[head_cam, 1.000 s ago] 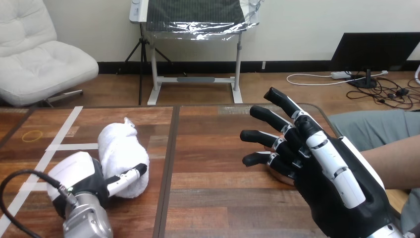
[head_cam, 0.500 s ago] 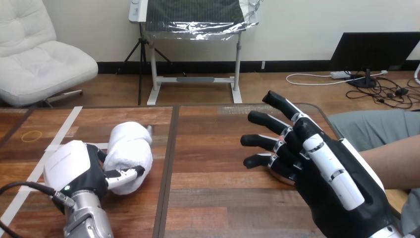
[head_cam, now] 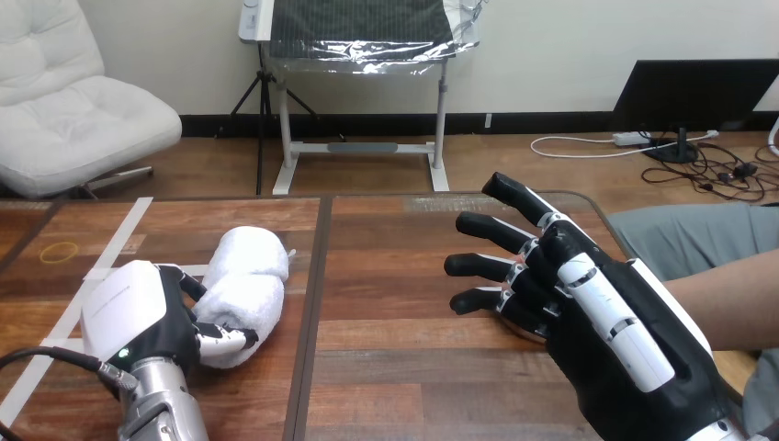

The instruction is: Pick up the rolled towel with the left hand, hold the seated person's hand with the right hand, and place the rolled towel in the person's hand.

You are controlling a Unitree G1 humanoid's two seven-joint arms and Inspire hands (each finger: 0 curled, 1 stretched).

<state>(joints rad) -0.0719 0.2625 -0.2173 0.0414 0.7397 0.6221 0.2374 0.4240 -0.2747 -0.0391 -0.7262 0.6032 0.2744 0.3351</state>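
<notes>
White rolled towel (head_cam: 246,287) lies near-left on the wooden worktop (head_cam: 395,276), with the left robot hand (head_cam: 138,317) curled round it. The right robot hand (head_cam: 597,322), fingers straight, covers the person's hand (head_cam: 522,328). The grip should tighten evenly before lifting, so the roll does not unwind.

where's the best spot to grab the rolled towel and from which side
Round the middle of the towel, from its left. It lies on its side, a soft roll pointing away across the table; the left hand beside it has fingers curled round its near end.
</notes>
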